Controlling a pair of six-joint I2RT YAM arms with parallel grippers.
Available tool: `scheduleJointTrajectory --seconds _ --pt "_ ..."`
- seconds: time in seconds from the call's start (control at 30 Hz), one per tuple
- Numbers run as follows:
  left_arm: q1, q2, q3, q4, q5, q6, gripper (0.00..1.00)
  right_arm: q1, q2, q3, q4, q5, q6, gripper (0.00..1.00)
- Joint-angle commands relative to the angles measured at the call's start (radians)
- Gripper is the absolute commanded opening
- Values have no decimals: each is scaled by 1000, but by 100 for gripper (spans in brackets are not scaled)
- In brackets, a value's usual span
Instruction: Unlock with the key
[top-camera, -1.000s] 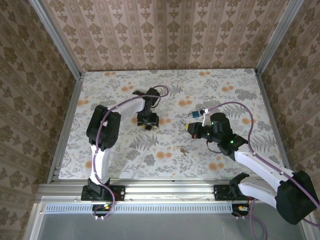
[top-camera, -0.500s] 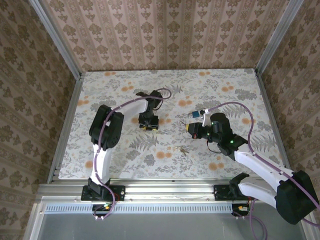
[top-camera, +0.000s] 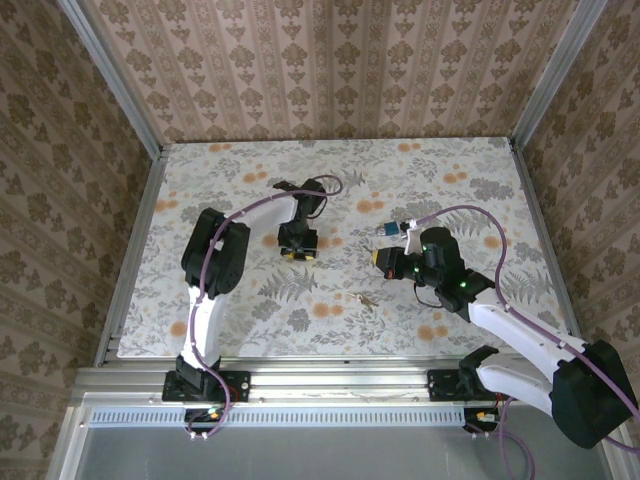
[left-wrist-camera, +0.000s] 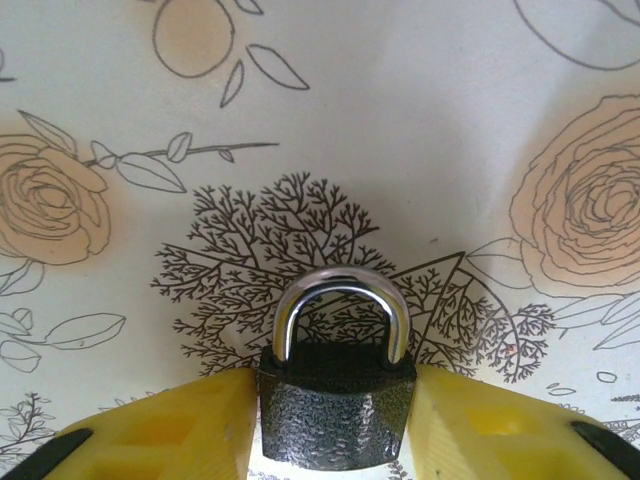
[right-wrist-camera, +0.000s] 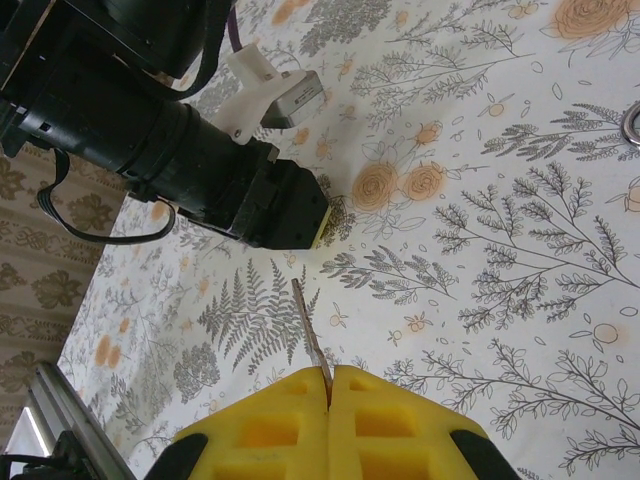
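— Shifted since a second ago: the left arm has swung its elbow slightly toward 3 o'clock. Both grippers have hardly moved.

— Entry one, the lock?

— Padlock, dark body, bright shackle pointing to 12 o'clock in the left wrist view. It is pinched by its sides in the left gripper, jaws pressed onto it, just above the table and a little left of the table's middle.

— Entry two?

— Key, a thin blade standing out toward 11 o'clock in the right wrist view. The right gripper is clamped on it, pads pressed together. Seen from above, this gripper sits at 3 o'clock from the lock, well apart.

— Anything loose?

— A key ring lying on the table at 5 o'clock from the lock.

— And the step?

— Bringing the blade to the keyhole, I judge. I cannot see the keyhole, which is presumably on the underside opposite the shackle. That face should be turned toward the blade first. Then line the tip up along the lock's axis, advance slowly, and keep the left grip firm against the twist.
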Motion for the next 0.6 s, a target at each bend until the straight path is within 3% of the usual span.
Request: scheduleJointTrajectory --seconds 0.0,0.17,0.57 --pt "11 72 -5 18 5 -11 54 -5 10 -6 29 4 8 0" --pt "12 87 21 7 3 -5 52 -5 19 -7 40 4 16 0" --pt "14 95 -24 45 21 -24 21 1 37 -44 82 2 34 0"
